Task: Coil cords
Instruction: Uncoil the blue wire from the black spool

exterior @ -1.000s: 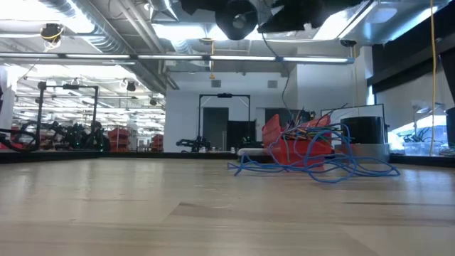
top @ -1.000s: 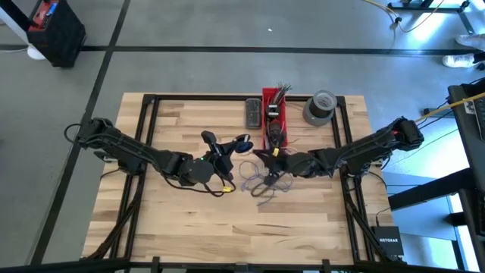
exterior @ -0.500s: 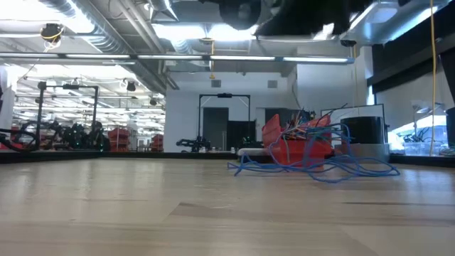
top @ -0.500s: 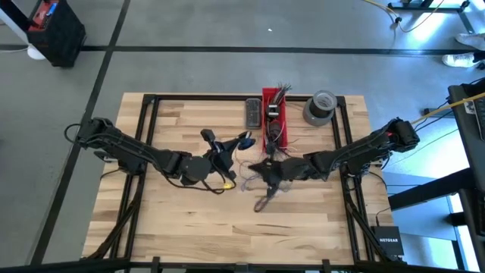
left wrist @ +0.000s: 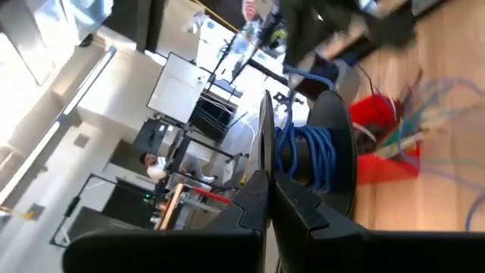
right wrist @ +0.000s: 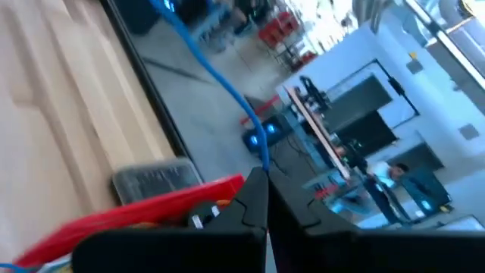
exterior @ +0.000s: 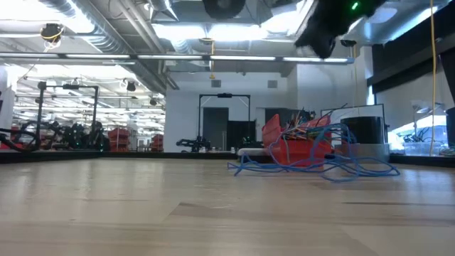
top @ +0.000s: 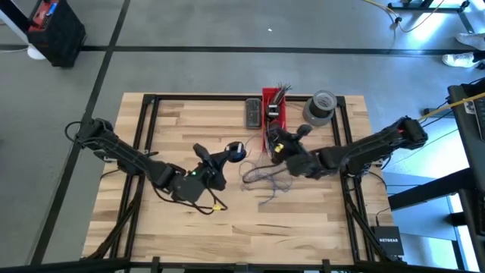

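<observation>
A thin blue cord lies in loose loops (top: 261,180) on the table's middle, in front of the red bin (top: 271,114); the low view shows the same tangle (exterior: 313,165). Part of the cord is wound on a small black spool (top: 235,150) (left wrist: 303,155), held above the table by my left gripper (top: 226,154) (left wrist: 267,199), which is shut. My right gripper (top: 279,142) (right wrist: 261,199), also shut, hovers beside the red bin's near end, with a strand of the blue cord coming out from between its fingertips. My left gripper pinches the thin rim of the spool's flange (left wrist: 265,136) between its two fingers, which point about level. The spool is lifted clear of the table, with the blue coil beside the fingers. My right gripper pinches one strand of the blue cord (right wrist: 261,165) between its fingertips, which point roughly level. From the fingers the strand runs on through the air in a gentle curve, clear of the table.
The red bin holds a bunch of short coloured wire ends (exterior: 302,131). A grey tape roll (top: 320,106) stands at the far right, and a dark flat device (top: 252,112) lies left of the bin. Black frame rails (top: 144,144) run along the table's sides.
My right gripper has swung from above the loose loops toward the far edge and the red bin, turning as it went. The loops on the table lie almost as they did before. My left gripper with the spool has moved a little toward the near edge and rolled.
</observation>
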`<state>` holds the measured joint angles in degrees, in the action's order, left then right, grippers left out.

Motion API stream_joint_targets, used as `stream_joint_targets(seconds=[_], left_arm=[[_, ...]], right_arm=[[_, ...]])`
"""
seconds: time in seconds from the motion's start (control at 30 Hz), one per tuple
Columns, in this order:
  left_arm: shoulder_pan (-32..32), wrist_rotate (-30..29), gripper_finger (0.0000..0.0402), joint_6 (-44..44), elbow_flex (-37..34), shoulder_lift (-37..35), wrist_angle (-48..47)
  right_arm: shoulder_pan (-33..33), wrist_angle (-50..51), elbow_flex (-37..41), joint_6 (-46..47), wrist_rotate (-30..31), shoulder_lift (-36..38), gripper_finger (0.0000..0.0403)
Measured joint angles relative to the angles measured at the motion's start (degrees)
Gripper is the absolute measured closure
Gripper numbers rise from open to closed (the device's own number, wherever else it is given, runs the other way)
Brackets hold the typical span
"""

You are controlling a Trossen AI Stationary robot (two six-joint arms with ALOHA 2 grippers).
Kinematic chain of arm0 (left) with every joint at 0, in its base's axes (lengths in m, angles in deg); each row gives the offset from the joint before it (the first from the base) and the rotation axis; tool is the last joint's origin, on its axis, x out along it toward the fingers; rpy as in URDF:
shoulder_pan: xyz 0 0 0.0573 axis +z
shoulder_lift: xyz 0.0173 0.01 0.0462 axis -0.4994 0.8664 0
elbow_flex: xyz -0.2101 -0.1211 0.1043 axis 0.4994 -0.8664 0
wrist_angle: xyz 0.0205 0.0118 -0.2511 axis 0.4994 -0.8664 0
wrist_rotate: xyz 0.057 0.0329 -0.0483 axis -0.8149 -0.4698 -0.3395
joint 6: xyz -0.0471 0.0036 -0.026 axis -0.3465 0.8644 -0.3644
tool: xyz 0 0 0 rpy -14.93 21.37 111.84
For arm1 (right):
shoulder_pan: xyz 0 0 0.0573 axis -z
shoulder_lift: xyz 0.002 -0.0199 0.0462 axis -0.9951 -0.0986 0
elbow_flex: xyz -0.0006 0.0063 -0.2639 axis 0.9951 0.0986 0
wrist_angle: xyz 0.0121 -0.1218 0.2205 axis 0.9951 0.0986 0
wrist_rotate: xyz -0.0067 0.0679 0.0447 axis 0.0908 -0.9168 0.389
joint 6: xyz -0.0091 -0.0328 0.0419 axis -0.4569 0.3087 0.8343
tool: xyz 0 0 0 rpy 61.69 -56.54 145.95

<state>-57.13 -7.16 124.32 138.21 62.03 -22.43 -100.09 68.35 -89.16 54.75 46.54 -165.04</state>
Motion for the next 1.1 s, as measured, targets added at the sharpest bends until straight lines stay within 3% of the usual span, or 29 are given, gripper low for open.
stream_joint_targets(seconds=[0.13,0.2,0.27,0.47,0.63,0.83,1.1], left_arm=[[1.13,-0.13,0.0396,-1.17,0.00,-0.01,-4.10],[2.40,-0.42,0.0396,-1.64,0.00,0.00,-4.30],[4.05,-0.48,0.0396,-2.72,0.00,-0.02,-4.25],[9.03,-0.50,0.0396,-8.52,0.00,-0.02,-4.28],[12.26,-0.48,0.0396,-13.00,0.00,-0.02,-4.29],[13.94,-0.31,0.0396,-16.41,0.00,-0.01,-7.27],[12.65,-0.44,0.0396,-15.43,-0.01,-0.02,-6.26]], right_arm=[[-4.42,-0.53,0.01,0.06,0.47,4.74,0.0400],[-6.90,-2.42,0.00,0.05,-2.78,6.52,0.0400],[-8.84,-3.82,0.00,-0.46,-10.42,7.63,0.0400],[-8.99,-8.36,0.00,-1.51,-40.87,7.16,0.0400],[-6.66,-9.30,0.00,-1.36,-54.53,4.19,0.0400],[-2.18,-9.01,0.00,-1.27,-61.02,-2.42,0.0400],[6.31,-4.11,0.00,5.91,-58.75,-10.78,0.0400]])
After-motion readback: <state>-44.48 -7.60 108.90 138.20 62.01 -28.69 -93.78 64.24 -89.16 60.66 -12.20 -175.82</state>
